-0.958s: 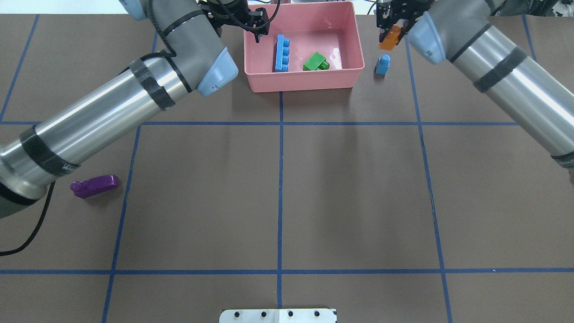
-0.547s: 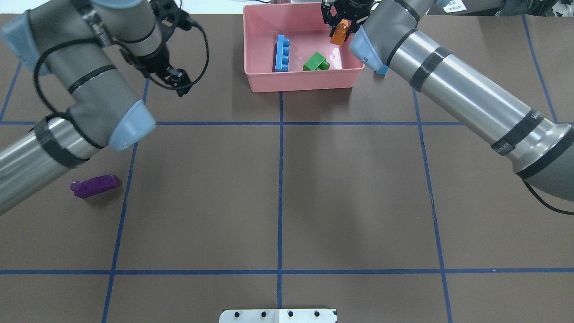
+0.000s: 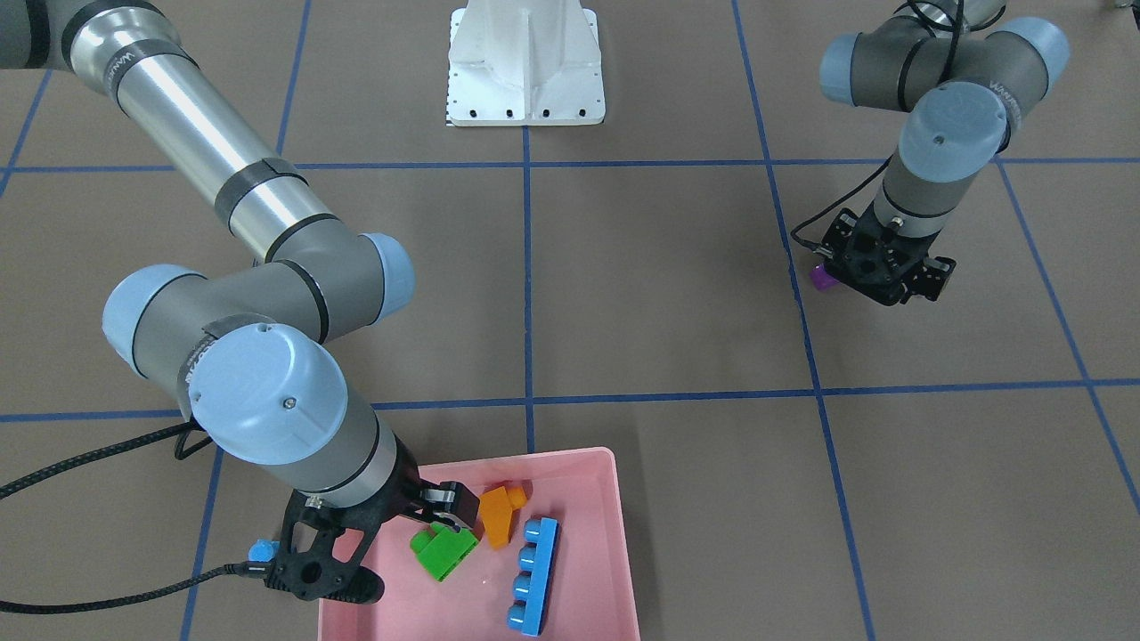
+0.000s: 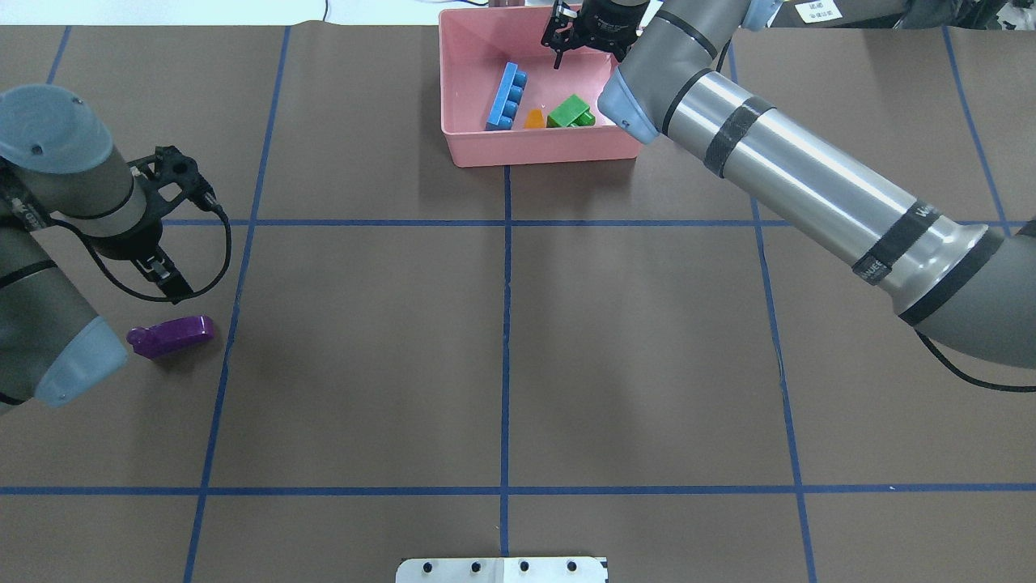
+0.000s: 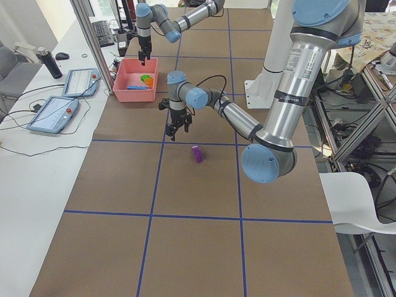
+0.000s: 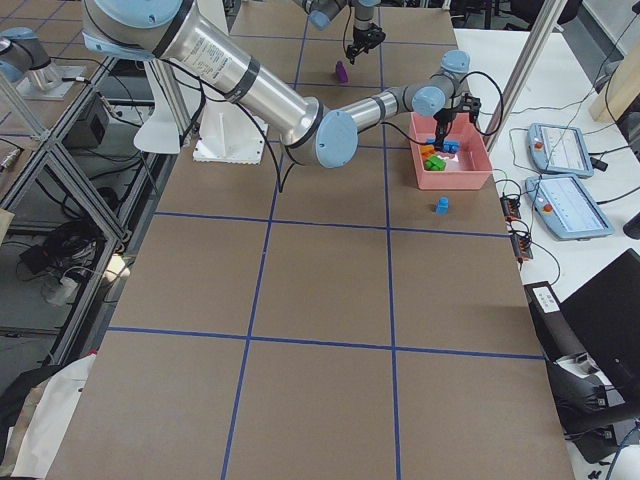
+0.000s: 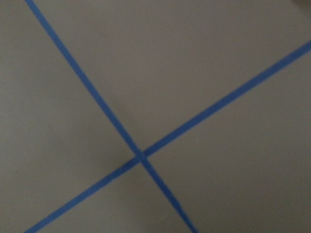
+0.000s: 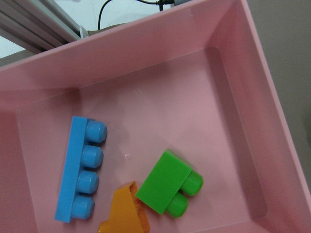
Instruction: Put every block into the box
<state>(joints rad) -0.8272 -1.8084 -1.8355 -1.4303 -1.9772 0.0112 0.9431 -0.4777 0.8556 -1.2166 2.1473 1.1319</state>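
Note:
The pink box (image 4: 550, 150) stands at the table's far edge. In it lie the long light-blue block (image 4: 505, 97), the orange block (image 4: 534, 120) and the green block (image 4: 571, 112); all three also show in the right wrist view, orange (image 8: 126, 213) between the other two. My right gripper (image 4: 584, 55) hovers open and empty over the box. The small blue block (image 3: 260, 550) stands outside the box, hidden under my right arm in the overhead view. The purple sloped block (image 4: 171, 335) lies at the near left. My left gripper (image 4: 162, 283) is open just beyond it.
The white robot base (image 4: 502, 569) sits at the near edge. Blue tape lines cross the brown table (image 4: 502, 356). The left wrist view shows only table and a tape crossing (image 7: 141, 156). A black cable (image 4: 218, 243) loops from the left wrist.
My right gripper moved left over the box and let go of the orange block, which now lies inside. My left arm swung back from the box to beside the purple block.

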